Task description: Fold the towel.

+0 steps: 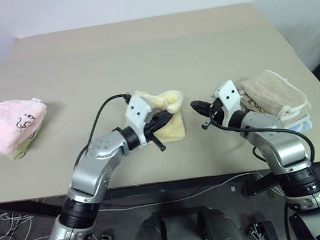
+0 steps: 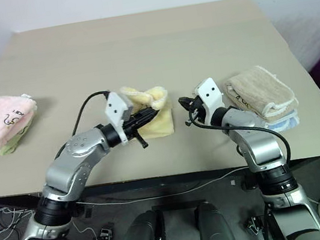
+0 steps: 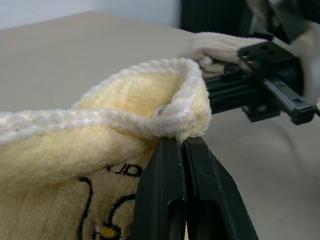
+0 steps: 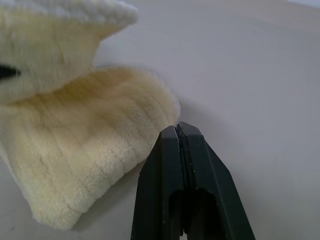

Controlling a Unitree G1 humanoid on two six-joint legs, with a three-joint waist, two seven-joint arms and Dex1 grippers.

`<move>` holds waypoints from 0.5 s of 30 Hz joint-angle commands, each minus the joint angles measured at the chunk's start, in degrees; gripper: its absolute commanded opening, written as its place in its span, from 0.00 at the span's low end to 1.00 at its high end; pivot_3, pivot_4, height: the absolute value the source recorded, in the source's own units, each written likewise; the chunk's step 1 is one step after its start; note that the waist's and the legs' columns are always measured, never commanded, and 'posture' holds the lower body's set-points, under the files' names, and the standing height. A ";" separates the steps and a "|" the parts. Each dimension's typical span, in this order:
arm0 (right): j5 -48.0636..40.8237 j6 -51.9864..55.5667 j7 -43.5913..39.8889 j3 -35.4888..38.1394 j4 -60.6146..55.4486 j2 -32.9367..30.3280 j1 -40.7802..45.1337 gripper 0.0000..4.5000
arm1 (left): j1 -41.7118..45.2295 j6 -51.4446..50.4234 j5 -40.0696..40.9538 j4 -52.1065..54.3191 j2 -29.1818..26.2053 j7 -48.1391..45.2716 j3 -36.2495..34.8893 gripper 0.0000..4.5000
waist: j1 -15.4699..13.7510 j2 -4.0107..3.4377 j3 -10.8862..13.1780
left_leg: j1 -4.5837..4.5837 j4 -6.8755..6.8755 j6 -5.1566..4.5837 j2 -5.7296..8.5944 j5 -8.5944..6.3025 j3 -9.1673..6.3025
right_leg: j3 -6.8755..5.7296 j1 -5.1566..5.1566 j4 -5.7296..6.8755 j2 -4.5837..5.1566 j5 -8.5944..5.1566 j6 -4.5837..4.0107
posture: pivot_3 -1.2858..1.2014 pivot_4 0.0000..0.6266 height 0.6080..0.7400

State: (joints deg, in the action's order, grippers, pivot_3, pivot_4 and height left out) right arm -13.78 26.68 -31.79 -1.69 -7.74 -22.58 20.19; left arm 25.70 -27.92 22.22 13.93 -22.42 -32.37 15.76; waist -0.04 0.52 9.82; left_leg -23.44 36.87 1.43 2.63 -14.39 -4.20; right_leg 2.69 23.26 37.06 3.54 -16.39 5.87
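Observation:
The pale yellow towel (image 1: 175, 128) lies bunched near the table's front edge, between my two grippers. One part of it is lifted and curled over the part lying flat. My left gripper (image 1: 165, 118) points to the right, shut on the towel's whitish stitched edge (image 3: 172, 112). A black squiggle print (image 3: 107, 200) shows on the towel just below that grip. My right gripper (image 1: 196, 106) hangs just to the right of the towel. It is shut with nothing between its fingers (image 4: 176, 131), and its tips are close to the towel's rounded corner (image 4: 85, 150).
A pink fluffy towel (image 1: 6, 126) lies folded at the table's left edge. A beige folded towel (image 1: 272, 99) rests on a pale blue one (image 1: 304, 124) at the right, just behind my right arm. The table (image 1: 137, 50) stretches bare to the back.

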 commanded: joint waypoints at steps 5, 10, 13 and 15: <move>-0.78 -0.04 0.91 1.66 -3.87 -0.28 -0.96 0.00 | 1.11 -1.37 -4.25 -2.48 1.11 -2.50 2.84 0.01 | 0.42 0.00 0.00 | 0.00 0.00 0.00 0.00 0.00 0.00 | 0.00 0.00 0.01 -0.01 0.00 0.01 | 0.52 0.24 1.00; -0.73 -0.11 0.95 1.49 -3.94 -0.31 -0.99 0.00 | 0.12 -4.53 -2.83 -2.00 1.80 -4.11 1.81 0.01 | 0.67 0.00 0.00 | 0.00 0.00 -0.01 0.00 0.00 -0.02 | -0.01 0.00 0.02 -0.01 -0.01 0.01 | 0.52 0.24 1.00; -0.66 -0.16 0.91 1.31 -3.60 -0.32 -0.65 0.00 | -0.43 -5.89 -1.68 -1.55 2.29 -5.06 0.88 0.01 | 0.70 0.00 0.00 | 0.00 0.00 0.00 -0.01 0.00 -0.03 | -0.01 0.01 0.03 -0.02 -0.01 0.01 | 0.52 0.24 1.00; -0.53 -0.21 0.84 1.08 -3.18 -0.30 -0.19 0.00 | -0.78 -7.39 0.02 -1.25 2.73 -5.51 -0.39 0.10 | 0.67 0.00 0.00 | 0.00 0.00 0.00 -0.01 0.00 -0.03 | -0.01 0.00 0.04 -0.01 -0.01 0.01 | 0.52 0.24 1.00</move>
State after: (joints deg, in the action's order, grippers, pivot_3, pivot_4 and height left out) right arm -13.80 27.12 -30.84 -1.46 -9.03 -22.67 18.97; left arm 24.85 -34.68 20.33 10.19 -20.00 -37.20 17.50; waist 0.63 0.52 9.83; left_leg -23.44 36.88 1.42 2.62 -14.39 -4.23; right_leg 2.68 23.27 37.09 3.53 -16.39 5.89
